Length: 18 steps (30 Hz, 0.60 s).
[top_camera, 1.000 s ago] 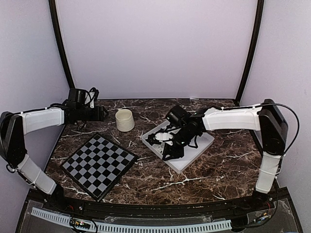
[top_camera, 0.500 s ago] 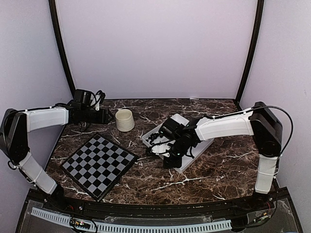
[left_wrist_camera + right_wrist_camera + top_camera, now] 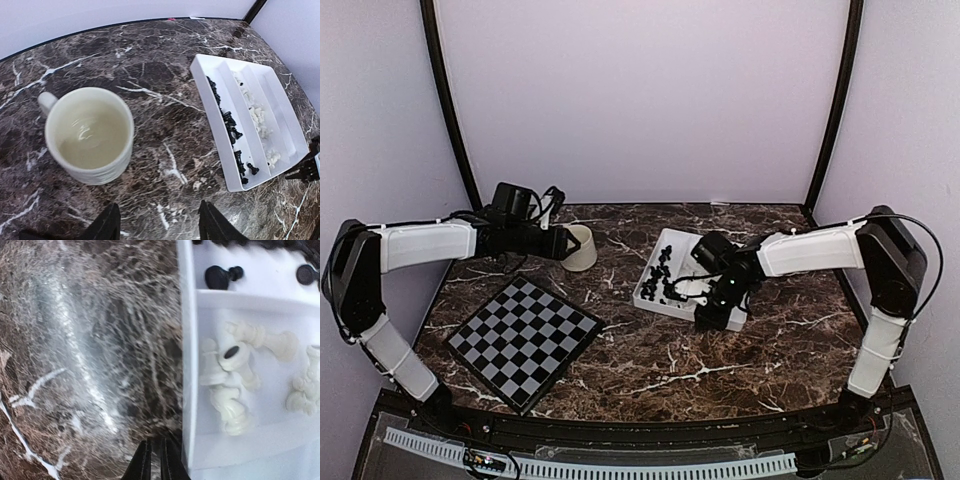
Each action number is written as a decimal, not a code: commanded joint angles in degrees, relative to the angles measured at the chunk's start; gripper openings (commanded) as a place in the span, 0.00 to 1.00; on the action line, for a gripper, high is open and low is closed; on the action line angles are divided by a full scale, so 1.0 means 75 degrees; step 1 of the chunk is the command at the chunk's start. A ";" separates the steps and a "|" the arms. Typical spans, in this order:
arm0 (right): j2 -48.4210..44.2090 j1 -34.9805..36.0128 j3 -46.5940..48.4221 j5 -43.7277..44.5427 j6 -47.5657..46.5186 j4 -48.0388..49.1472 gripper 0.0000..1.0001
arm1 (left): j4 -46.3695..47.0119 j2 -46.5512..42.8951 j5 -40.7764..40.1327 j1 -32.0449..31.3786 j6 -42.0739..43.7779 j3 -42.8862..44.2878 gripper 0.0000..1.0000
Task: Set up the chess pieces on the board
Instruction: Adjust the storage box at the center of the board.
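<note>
While white chess pieces [image 3: 232, 412] lie in the tray [image 3: 187, 315] upper right, right tool [image 3: 155, 446] at bottom centre is closed, empty | left tool [image 3: 158, 206]: open, below mug [image 3: 87, 135]

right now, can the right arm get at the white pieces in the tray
Probably yes. The right gripper sits just outside the rim of the tray, and the white pieces lie uncovered in the compartment beside it. Only that low rim stands between them.
</note>
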 commanded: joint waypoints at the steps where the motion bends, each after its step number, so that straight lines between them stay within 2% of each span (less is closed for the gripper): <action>1: -0.0494 -0.0638 -0.0464 0.0117 0.0040 0.0304 0.09 | -0.0002 0.0327 -0.0448 -0.0666 -0.0209 0.0660 0.55; 3: -0.0659 -0.0829 -0.0665 0.0041 -0.0026 0.0319 0.09 | -0.0026 0.0702 -0.0758 -0.0945 -0.0518 0.1035 0.51; 5: -0.0886 -0.0880 -0.0851 -0.0157 -0.0111 0.0308 0.10 | -0.0060 0.1255 -0.1072 -0.1160 -0.0967 0.1469 0.43; 10: -0.1680 -0.0881 -0.1193 -0.1446 -0.0554 -0.0205 0.15 | -0.0224 0.2859 -0.1285 -0.1632 -0.1600 0.2666 0.11; 13: -0.2154 -0.0881 -0.1366 -0.1782 -0.0708 -0.0412 0.16 | -0.0840 0.3649 -0.1435 -0.1836 -0.1590 0.3800 0.03; 18: -0.2918 -0.0887 -0.1607 -0.1755 -0.0805 -0.0505 0.16 | -0.1282 0.4744 -0.1536 -0.2017 -0.1635 0.4850 0.02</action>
